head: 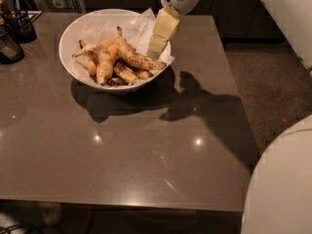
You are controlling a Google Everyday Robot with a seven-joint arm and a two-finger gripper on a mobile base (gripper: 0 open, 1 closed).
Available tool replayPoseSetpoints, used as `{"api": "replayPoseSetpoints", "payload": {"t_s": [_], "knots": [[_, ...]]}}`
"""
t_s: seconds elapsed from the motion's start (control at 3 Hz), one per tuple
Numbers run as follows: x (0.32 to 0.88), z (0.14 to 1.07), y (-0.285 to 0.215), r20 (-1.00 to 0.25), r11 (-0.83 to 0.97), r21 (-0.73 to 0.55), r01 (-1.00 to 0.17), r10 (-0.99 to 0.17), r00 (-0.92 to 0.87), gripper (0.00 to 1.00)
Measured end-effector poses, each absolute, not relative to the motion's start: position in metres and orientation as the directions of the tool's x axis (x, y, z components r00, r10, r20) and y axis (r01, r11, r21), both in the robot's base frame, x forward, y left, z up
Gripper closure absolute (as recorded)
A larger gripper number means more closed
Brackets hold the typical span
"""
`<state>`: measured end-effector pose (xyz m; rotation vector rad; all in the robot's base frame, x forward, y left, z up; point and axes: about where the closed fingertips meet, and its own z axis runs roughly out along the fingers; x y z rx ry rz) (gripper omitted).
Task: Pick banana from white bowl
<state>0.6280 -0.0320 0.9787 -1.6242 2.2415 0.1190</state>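
Note:
The white bowl [64, 50], lined with crumpled white paper, stands at the back left of the dark table. Several bananas lie in it. The banana [137, 59] is the longest one: curved, brown-speckled, its stem pointing up and back, lying on the right side of the pile. My gripper [157, 47], cream-coloured under a white wrist, hangs over the bowl's right rim, just right of and above the banana's dark end. It holds nothing that I can see.
A shorter, paler banana [104, 66] and small stubby ones [126, 73] lie left of and below the long banana. Dark containers [14, 33] stand at the table's far left. My white body [282, 189] fills the lower right. The floor lies right of the table edge.

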Motion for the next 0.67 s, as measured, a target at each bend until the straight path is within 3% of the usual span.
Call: {"api": "replayPoseSetpoints", "payload": {"t_s": [0.67], "knots": [[0.632,0.9615,-0.0108,-0.338,0.294,-0.138,-0.946,-0.912,-0.234,0.0]]}}
